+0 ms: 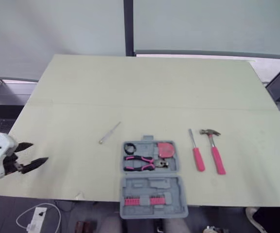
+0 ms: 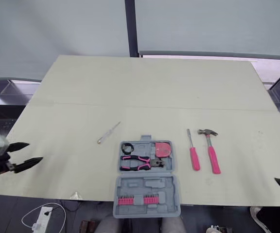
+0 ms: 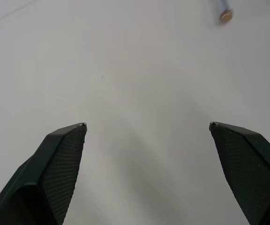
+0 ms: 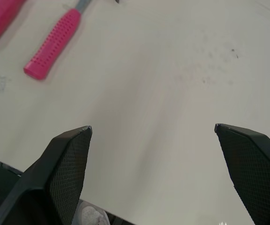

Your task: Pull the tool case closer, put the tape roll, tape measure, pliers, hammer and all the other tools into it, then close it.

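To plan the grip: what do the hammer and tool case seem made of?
The hammer: grey head looks like metal; pink handle seems rubber or plastic, with dotted texture. The tool case: probably moulded grey plastic, matte, with shaped recesses.

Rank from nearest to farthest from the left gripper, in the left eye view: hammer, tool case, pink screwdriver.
From the left gripper:
1. Tool case, centre, at the near edge.
2. Pink screwdriver, right of it.
3. Hammer, farthest right.
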### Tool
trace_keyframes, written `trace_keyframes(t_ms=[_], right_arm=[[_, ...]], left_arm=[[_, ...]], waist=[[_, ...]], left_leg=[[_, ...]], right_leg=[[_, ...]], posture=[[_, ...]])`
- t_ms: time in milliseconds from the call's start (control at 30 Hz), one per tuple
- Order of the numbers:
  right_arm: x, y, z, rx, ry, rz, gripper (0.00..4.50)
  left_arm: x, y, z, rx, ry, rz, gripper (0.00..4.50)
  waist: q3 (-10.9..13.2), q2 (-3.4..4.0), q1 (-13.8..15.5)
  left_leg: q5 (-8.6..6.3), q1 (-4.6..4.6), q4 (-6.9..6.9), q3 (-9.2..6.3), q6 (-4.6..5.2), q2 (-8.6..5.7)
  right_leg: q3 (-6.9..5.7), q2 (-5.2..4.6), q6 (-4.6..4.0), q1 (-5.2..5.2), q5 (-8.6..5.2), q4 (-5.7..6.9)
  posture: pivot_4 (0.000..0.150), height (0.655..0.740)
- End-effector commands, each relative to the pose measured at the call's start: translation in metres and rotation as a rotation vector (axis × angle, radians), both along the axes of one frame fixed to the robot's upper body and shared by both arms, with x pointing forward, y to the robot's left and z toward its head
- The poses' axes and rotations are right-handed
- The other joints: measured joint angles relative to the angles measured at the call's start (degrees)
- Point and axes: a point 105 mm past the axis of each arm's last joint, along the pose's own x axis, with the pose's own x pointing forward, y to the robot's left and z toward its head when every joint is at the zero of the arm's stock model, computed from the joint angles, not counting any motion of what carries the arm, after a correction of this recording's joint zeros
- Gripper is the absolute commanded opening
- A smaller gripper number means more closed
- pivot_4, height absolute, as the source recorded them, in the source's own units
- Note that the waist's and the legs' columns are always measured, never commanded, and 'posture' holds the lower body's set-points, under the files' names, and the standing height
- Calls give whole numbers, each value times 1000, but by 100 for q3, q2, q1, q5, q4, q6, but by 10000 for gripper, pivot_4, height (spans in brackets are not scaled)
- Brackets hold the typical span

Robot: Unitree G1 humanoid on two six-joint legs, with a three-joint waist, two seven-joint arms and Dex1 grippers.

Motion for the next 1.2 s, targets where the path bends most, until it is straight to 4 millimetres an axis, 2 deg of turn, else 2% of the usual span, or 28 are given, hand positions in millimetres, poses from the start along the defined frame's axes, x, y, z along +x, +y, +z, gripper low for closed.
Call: trace_keyframes(t_ms=[33,167,300,333,400,433,467,500,667,1033,1100,1200], right_arm=[[2,-6,12,-52,-44,5,44476],[9,3,14,-46,-71,41,44476],[10,8,8,-48,-51,54,44476],[10,9,7,-48,-45,56,44476],[10,13,5,-56,-40,78,44476],[10,15,5,-59,-43,87,44476],[11,18,5,-61,-50,101,44476],[11,20,6,-62,-55,109,44476],[13,29,8,-55,-47,146,44476],[25,42,29,-80,-18,284,44476],[31,52,35,-76,-17,341,44476],[41,77,35,-61,-6,460,44476]], left_arm=[[3,0,13,19,-47,-26,45000],[8,-15,10,32,-48,-82,45000],[12,-27,6,53,-52,-130,45000],[13,-28,5,54,-53,-133,45000],[15,-31,5,58,-59,-148,45000],[16,-33,6,58,-60,-158,45000],[16,-35,6,57,-61,-167,45000],[16,-36,7,55,-61,-173,45000],[13,-41,9,43,-36,-214,45000],[3,-56,27,67,23,-342,45000],[1,-66,33,60,46,-403,45000],[-6,-90,31,66,93,-530,45000]], waist=[[0,0,0],[0,0,2],[0,-1,4],[1,-24,23],[17,-55,92],[15,-76,164],[12,-80,166],[12,-79,155],[8,-74,-51],[9,-75,-52],[9,-75,-42],[9,-75,-42]], left_leg=[[1,-3,-7,2,-1,0],[11,-34,-8,14,-1,-1],[22,-44,-5,20,4,-3],[25,-41,-2,26,2,-2],[19,-23,-2,145,-7,13],[11,25,-6,285,-20,48],[-9,47,-5,412,-35,87],[-11,45,-8,468,-35,103],[-9,42,-2,460,-34,112],[-8,41,3,459,-32,113],[-8,40,4,458,-32,112],[-8,39,8,459,-31,113]], right_leg=[[-1,0,0,-6,0,-3],[-5,1,4,-44,2,12],[-6,1,9,-50,5,11],[-5,2,10,-55,5,13],[60,11,8,-129,4,71],[112,24,-7,-205,-2,102],[179,48,-29,-242,4,132],[252,87,-34,-250,22,137],[251,99,-16,-237,42,129],[252,101,-13,-235,47,127],[252,101,-13,-235,47,127],[253,101,-11,-235,48,128]], posture=[[1500,7400],[1500,7400],[1500,7400],[1500,7400],[1500,7400],[1500,7400],[1500,7400],[1500,7400],[1500,7400],[1500,7400],[1500,7400],[1500,7400]])
